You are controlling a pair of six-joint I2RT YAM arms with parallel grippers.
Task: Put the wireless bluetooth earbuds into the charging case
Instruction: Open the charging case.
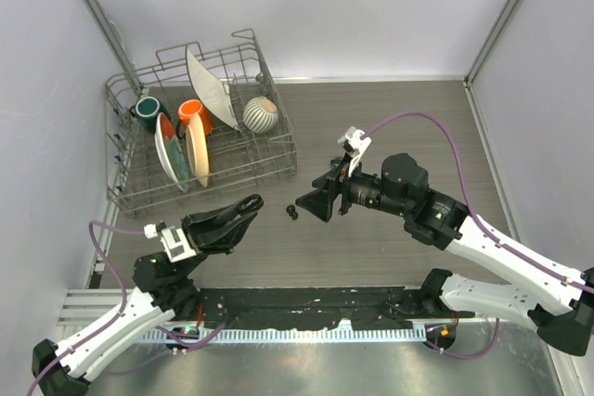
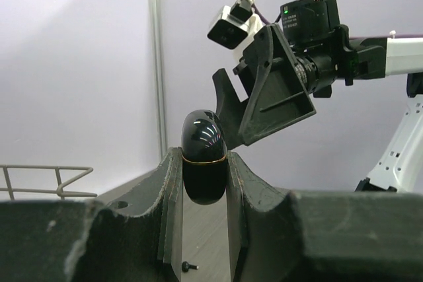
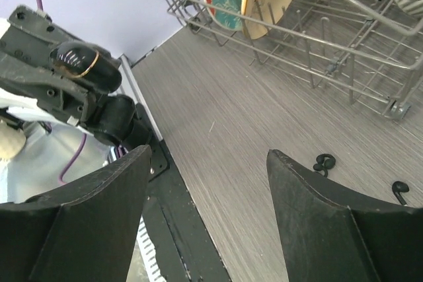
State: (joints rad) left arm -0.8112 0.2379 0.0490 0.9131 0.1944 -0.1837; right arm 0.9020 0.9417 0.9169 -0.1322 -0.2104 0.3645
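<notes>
My left gripper [image 2: 203,158] is shut on the charging case [image 2: 203,163], a glossy black pebble with a thin gold seam, held raised above the table with its rounded end poking out past the fingertips. From above, that left gripper [image 1: 247,207] sits left of centre. Two tiny black earbuds [image 3: 324,162] [image 3: 398,189] lie on the wood-grain table, seen from above as small dark shapes set apart; one earbud [image 2: 188,267] shows below the case. My right gripper [image 1: 308,203] hovers open just right of one of them, its fingers [image 3: 112,189] wide apart with nothing between, facing the case [image 3: 78,61].
A wire dish rack [image 1: 204,141] with plates, mugs and a striped bowl stands at the back left. Its lower rail [image 3: 310,44] runs close behind the earbuds. Grey walls close in the sides, and the black base rail [image 1: 306,303] lies along the near edge.
</notes>
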